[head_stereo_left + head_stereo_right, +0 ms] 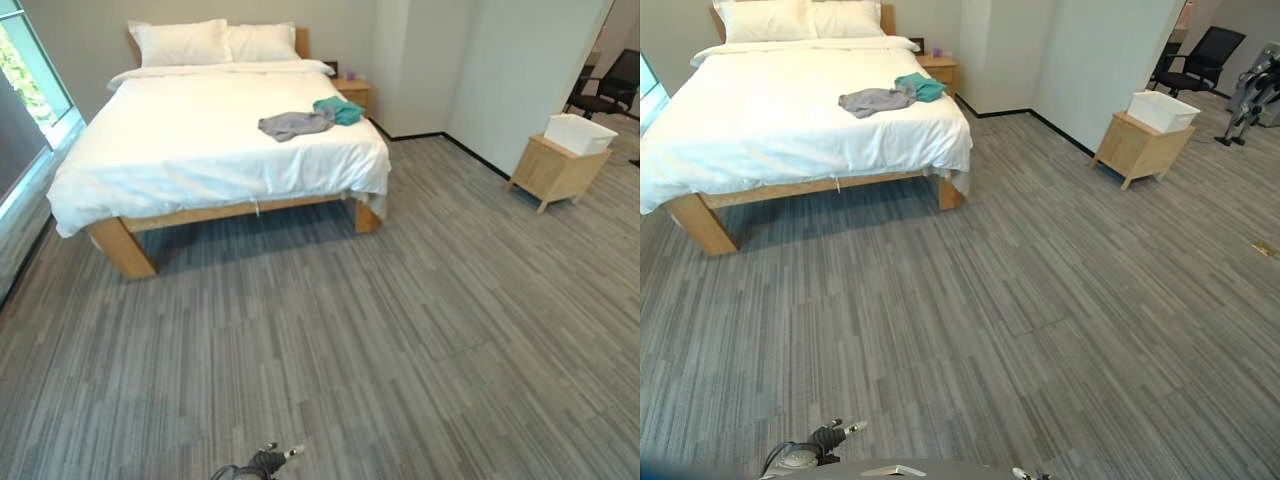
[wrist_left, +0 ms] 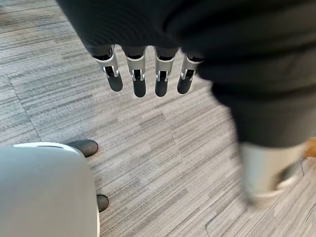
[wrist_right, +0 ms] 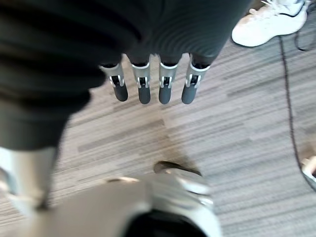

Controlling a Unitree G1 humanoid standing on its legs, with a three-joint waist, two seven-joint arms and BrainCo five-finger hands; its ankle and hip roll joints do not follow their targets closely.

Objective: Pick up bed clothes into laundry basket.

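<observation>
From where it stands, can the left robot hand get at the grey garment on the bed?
Probably not. The grey garment lies near the bed's right foot-end corner beside a teal one, across a wide stretch of carpet. The left robot hand hangs open over the floor. It likely must walk closer first.

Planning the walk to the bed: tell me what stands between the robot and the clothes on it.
Nothing visible. Bare grey floor runs up to the bed; the grey garment and teal garment lie near its right foot-end corner. The white basket sits on a wooden stand, far right.
</observation>
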